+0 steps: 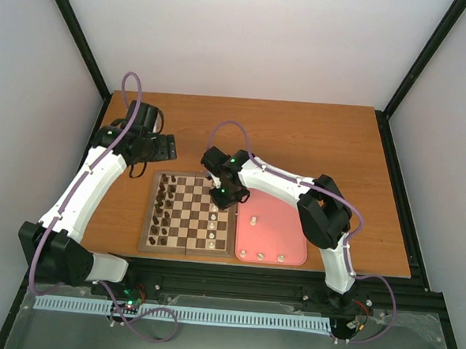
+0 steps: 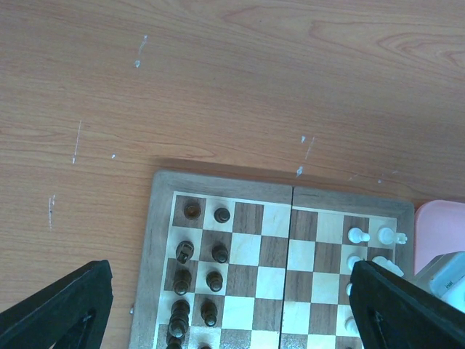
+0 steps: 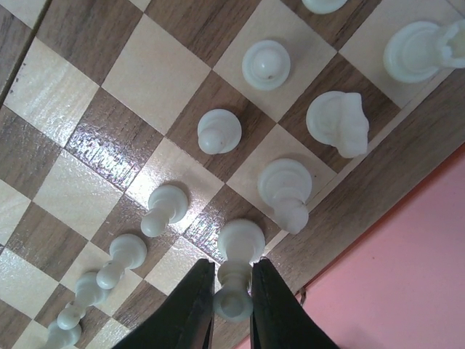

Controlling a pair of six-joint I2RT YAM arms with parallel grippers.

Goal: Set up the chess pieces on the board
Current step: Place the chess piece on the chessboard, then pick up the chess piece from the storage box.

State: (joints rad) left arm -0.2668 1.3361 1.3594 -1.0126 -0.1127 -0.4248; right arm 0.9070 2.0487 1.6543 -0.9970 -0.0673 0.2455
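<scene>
The board (image 1: pixel 147 217) lies in front of the arms. Dark pieces (image 1: pixel 163 210) fill its left columns. Cream-white chess pieces (image 3: pixel 219 131) stand along its right side, among them a knight (image 3: pixel 338 122) and a rook (image 3: pixel 418 49). My right gripper (image 3: pixel 232 305) is over the board's right edge, shut on the neck of a white piece (image 3: pixel 238 254) whose base rests on an edge square. My left gripper (image 2: pixel 231 273) hangs open behind the board's far left corner, nothing between its fingers (image 2: pixel 69 305). More white pieces (image 1: pixel 260 256) lie on the pink tray (image 1: pixel 285 233).
The pink tray (image 3: pixel 392 276) sits flush against the board's right border. One white piece (image 1: pixel 254 221) stands near the tray's left side, others along its near edge. A row of white pawns (image 3: pixel 163 207) runs just left of my right fingers.
</scene>
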